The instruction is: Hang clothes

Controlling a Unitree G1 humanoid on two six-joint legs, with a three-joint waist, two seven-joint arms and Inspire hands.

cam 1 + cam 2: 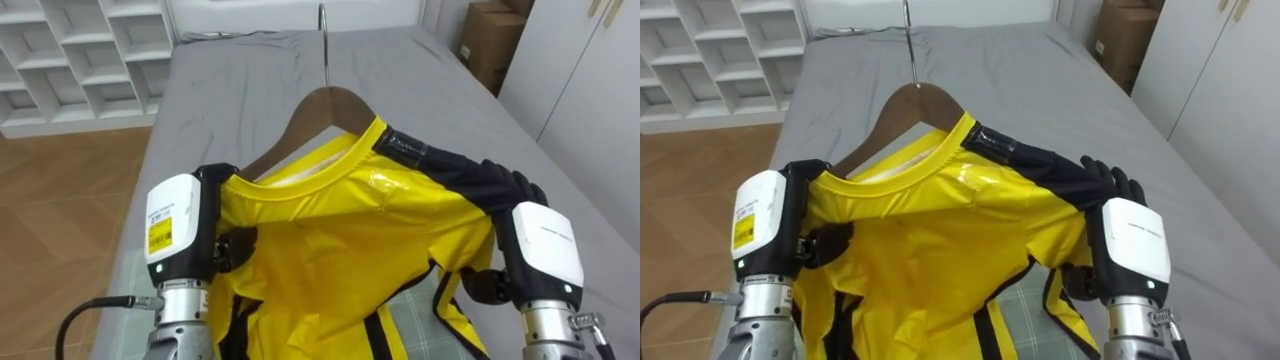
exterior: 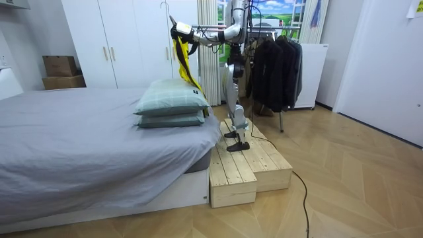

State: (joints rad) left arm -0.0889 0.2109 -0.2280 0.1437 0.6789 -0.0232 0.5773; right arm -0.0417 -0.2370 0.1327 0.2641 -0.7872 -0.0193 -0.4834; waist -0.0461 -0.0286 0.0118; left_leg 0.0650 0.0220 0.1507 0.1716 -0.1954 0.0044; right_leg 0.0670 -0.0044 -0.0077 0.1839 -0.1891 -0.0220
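Well, closest to the robot are its two hands, raised over the bed (image 1: 420,80) with a yellow shirt (image 1: 340,230) spread between them. The left hand (image 1: 172,225) sits at the shirt's shoulder nearer the bed's edge; its thumb (image 1: 235,247) is curled onto the yellow cloth, so the shoulder is pinched there. A yellow sticker (image 1: 160,235) on the back of that hand carries print too small to read. The right hand (image 1: 545,245) is at the shirt's black-trimmed shoulder, further over the bed. Its fingers (image 1: 520,188) lie straight under the black cloth, the tips poking out past it, so the shirt rests on them.

Inside the collar is a wooden hanger (image 1: 325,105). Its metal hook points toward the far end of the bed and is caught on nothing.

Seen from the room view, the robot stands upright on a wooden platform (image 2: 251,165) beside the bed's pillows (image 2: 170,106), arms stretched out over them. Behind it, away from the bed, stands a rack (image 2: 277,66) of dark clothes. Beyond the bed's left edge are white shelves (image 1: 80,60); past its right edge are cardboard boxes (image 1: 490,40).
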